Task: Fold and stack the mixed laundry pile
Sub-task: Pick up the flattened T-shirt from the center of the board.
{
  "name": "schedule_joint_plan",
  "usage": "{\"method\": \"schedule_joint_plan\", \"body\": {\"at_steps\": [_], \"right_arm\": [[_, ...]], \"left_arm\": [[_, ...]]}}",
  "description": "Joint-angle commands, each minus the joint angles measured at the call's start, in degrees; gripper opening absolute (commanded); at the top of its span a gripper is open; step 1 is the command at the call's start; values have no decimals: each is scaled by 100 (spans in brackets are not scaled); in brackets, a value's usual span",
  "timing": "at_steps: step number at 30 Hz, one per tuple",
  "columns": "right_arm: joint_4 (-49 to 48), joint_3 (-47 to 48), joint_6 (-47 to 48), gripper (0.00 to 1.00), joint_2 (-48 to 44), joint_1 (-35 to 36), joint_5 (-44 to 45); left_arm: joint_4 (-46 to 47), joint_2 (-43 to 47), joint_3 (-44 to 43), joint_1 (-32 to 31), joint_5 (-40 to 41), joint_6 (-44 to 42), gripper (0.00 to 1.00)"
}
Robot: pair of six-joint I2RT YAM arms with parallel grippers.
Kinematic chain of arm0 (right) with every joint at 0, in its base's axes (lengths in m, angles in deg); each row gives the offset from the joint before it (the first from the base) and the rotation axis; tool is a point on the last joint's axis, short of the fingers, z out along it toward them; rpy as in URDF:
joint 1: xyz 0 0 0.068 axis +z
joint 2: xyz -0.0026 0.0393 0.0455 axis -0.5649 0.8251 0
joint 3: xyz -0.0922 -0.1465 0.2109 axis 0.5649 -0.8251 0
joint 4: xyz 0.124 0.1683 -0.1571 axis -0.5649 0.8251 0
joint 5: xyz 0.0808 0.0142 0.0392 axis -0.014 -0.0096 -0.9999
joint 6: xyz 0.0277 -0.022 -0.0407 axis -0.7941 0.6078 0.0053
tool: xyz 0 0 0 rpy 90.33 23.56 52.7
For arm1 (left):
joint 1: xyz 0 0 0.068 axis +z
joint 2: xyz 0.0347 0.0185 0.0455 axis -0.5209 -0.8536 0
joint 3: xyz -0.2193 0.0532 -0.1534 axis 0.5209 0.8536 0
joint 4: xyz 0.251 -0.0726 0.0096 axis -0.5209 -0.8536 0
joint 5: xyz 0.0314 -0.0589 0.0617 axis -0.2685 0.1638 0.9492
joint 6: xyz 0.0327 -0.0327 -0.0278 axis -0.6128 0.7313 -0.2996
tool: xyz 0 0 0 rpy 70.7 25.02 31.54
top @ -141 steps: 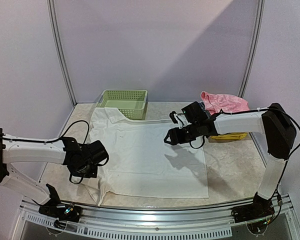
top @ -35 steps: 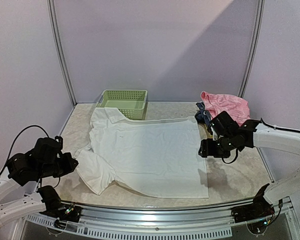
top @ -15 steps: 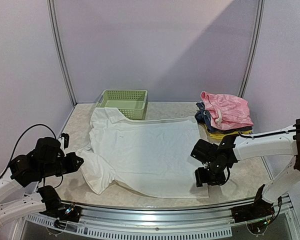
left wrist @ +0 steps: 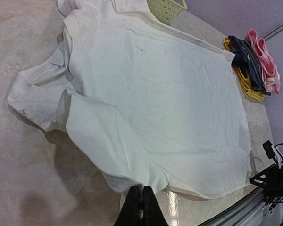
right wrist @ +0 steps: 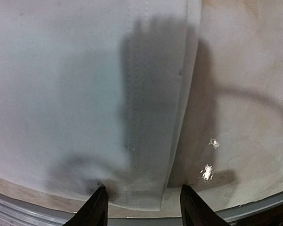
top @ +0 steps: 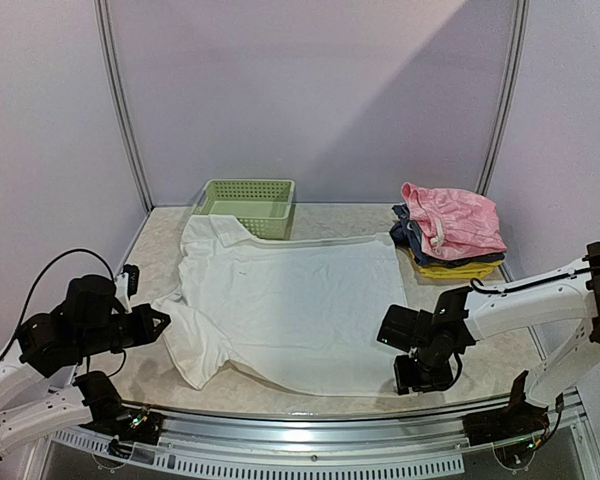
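The large white shirt lies spread flat on the table, one sleeve bunched at its left. The pink piece rests on top of a folded stack at the back right. My right gripper is low over the shirt's near right corner. In the right wrist view it is open, its fingers on either side of the hem corner. My left gripper holds the sleeve's end up off the table. It is shut, with the sleeve's cloth pinched between its fingertips.
A pale green lattice basket stands at the back, touching the shirt's collar end. Folded dark blue and yellow clothes lie under the pink piece. The metal rail of the near table edge runs just beyond the shirt's hem.
My right gripper has come from beside the stack toward the near edge, down onto the shirt's near right corner, its jaws narrowing. The left arm has raised its gripper and tilted it.
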Motion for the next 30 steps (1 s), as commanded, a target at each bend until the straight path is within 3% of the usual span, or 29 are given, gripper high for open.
{"method": "schedule_joint_plan", "body": {"at_steps": [1, 7, 14, 20, 22, 30], "right_arm": [[-238, -251, -223, 50, -29, 94, -243], [-431, -235, -68, 27, 242, 108, -272], [130, -52, -42, 18, -227, 122, 194], [337, 258, 219, 8, -591, 115, 660], [293, 387, 398, 1, -551, 113, 727], [814, 921, 797, 0, -600, 42, 1234]], "left_arm": [[59, 111, 100, -90, -36, -57, 0], [-28, 83, 52, -99, 67, -25, 0], [-144, 405, -68, -99, 94, 266, 0], [-1000, 641, -678, -99, 412, 529, 0], [-1134, 616, -867, -99, 402, 647, 0], [-1738, 561, -1334, -99, 353, 1122, 0]]}}
